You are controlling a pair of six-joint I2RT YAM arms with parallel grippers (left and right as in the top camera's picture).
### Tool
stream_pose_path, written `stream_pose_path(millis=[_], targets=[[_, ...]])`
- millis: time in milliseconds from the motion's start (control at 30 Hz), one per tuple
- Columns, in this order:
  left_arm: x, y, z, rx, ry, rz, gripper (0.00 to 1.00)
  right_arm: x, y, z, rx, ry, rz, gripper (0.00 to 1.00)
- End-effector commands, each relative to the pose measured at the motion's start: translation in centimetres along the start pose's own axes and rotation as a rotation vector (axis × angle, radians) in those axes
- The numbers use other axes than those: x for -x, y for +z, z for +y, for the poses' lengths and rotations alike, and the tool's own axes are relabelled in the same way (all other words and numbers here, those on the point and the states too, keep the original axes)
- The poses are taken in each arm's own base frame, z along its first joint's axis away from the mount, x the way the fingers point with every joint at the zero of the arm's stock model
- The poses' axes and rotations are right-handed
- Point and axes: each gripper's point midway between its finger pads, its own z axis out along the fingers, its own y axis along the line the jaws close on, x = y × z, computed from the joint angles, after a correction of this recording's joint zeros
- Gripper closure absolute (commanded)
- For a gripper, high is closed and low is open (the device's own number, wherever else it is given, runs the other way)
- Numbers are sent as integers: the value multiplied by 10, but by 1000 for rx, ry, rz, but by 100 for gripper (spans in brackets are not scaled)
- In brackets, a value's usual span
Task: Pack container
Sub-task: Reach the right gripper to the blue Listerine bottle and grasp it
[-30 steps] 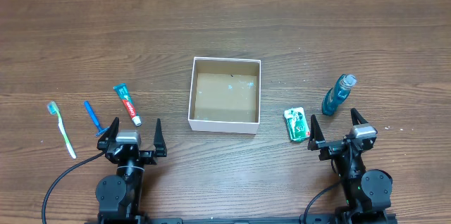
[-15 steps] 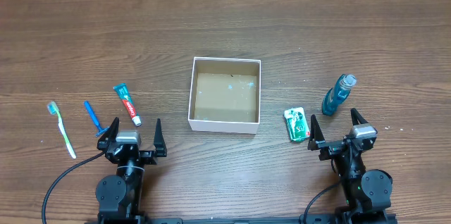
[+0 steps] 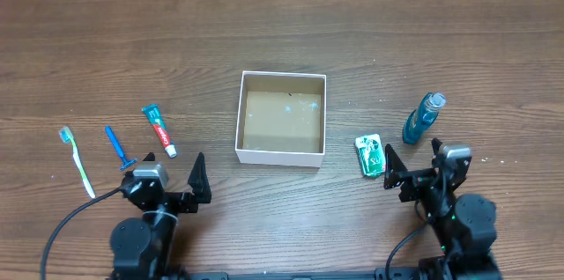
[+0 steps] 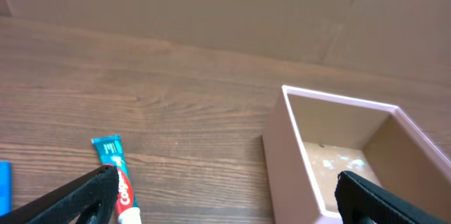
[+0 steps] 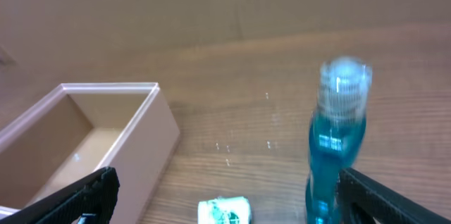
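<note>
The white-walled, brown-floored container [image 3: 282,121] sat mid-table, unmoved. By the near edge, the left gripper [image 4: 225,178] and right gripper [image 5: 227,176] had shifted slightly, both spread wide.

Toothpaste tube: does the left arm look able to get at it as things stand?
Probably yes: the toothpaste tube lies just ahead of the open left gripper, with nothing between.
</note>
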Motion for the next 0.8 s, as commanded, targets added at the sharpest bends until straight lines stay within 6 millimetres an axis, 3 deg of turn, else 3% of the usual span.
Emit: stream_pose_path(millis=[0, 133, 233, 333, 400, 500, 667, 767], targets=[[48, -19, -12, -7, 46, -20, 0, 47, -3, 11, 7, 8, 24, 0], [83, -27, -19, 12, 78, 85, 0, 82, 8, 9, -58, 24, 203, 0], [91, -20, -20, 36, 64, 239, 0, 93, 22, 10, -85, 39, 361, 0], [84, -14, -19, 62, 47, 410, 0, 80, 31, 5, -135, 56, 563, 0], [78, -15, -19, 71, 36, 526, 0, 68, 31, 17, -75, 91, 683, 0], [75, -15, -19, 77, 31, 573, 0, 65, 31, 18, -71, 99, 707, 0], [73, -16, -16, 89, 36, 580, 0, 91, 45, -30, -410, 206, 596, 0], [73, -16, -16, 90, 36, 581, 0, 77, 64, -50, -496, 317, 638, 0]])
